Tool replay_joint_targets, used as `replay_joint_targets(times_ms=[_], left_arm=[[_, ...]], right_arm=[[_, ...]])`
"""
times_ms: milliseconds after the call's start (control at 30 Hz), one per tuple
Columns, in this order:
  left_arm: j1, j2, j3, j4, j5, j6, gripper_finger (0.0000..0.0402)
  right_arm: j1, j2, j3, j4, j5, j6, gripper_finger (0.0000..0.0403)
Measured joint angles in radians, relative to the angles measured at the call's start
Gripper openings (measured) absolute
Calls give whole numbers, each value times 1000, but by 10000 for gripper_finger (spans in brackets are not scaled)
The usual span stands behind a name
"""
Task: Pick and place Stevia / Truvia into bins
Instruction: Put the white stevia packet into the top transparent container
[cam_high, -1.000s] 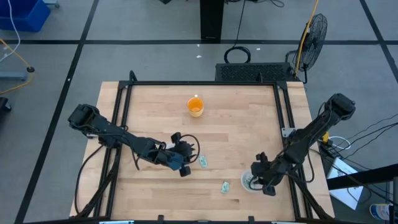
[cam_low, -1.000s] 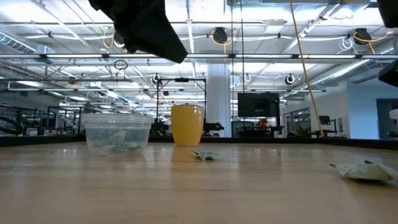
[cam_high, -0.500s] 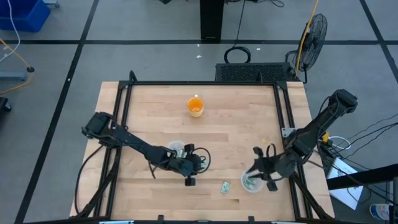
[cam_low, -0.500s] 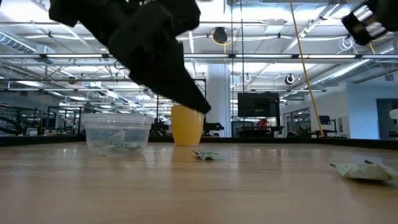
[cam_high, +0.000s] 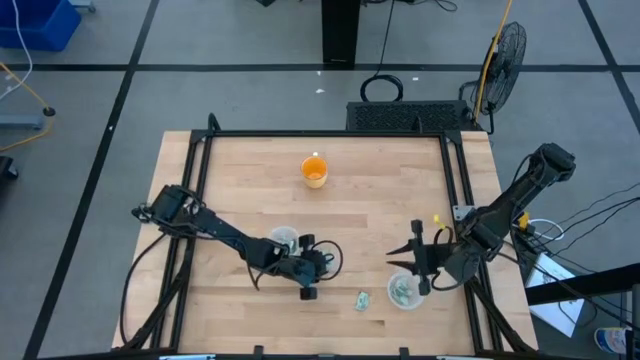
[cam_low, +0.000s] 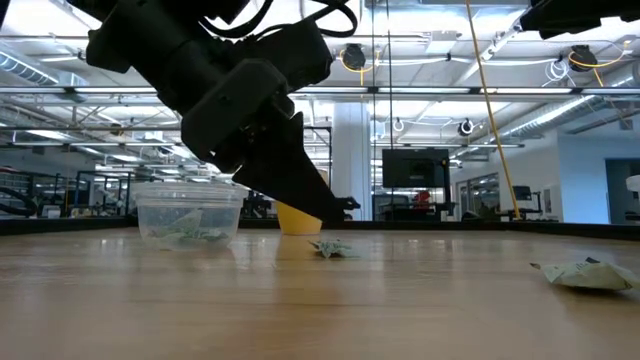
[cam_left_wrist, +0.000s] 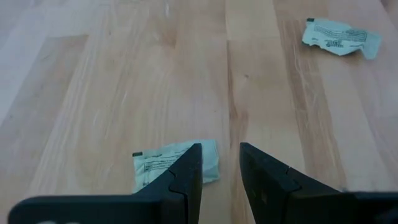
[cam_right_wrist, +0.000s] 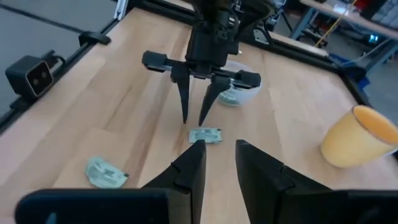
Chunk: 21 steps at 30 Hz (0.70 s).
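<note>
My left gripper (cam_right_wrist: 194, 119) is open and points down just above a pale green packet (cam_right_wrist: 205, 135) lying flat on the table. In the left wrist view that packet (cam_left_wrist: 163, 167) lies beside one finger. A second packet (cam_high: 362, 299) lies flat nearer the table's near edge. One clear cup (cam_high: 283, 240) with packets in it stands next to my left arm. The other clear cup (cam_high: 405, 292), also holding packets, stands near my right gripper (cam_high: 402, 258), which is open, empty and raised, pointing toward my left gripper.
An orange cup (cam_high: 314, 171) stands toward the table's far edge, in the middle. A black frame (cam_high: 320, 133) runs round the table's far and side edges. Bare wood lies toward the near edge.
My left gripper has gone toward the table's right and near edges and down, until it stands over the packet; the clear cup beside it now shows. My right gripper has risen from over the right cup, drawn toward the far edge and turned toward my left gripper.
</note>
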Motion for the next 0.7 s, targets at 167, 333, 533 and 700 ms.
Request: replay_joint_targets(times_ms=[167,333,533,700], left_arm=[[0,0,0,4,0,0,114],[1,0,0,7,0,0,114],[9,0,0,4,9,-1,114],[27,10,2,9,8,-16,113]], right_arm=[[-26,1,0,29,0,-93,80],[-60,0,0,71,-1,-135,79],[-79,1,0,72,-4,-107,78],[-79,1,0,72,-4,-93,79]])
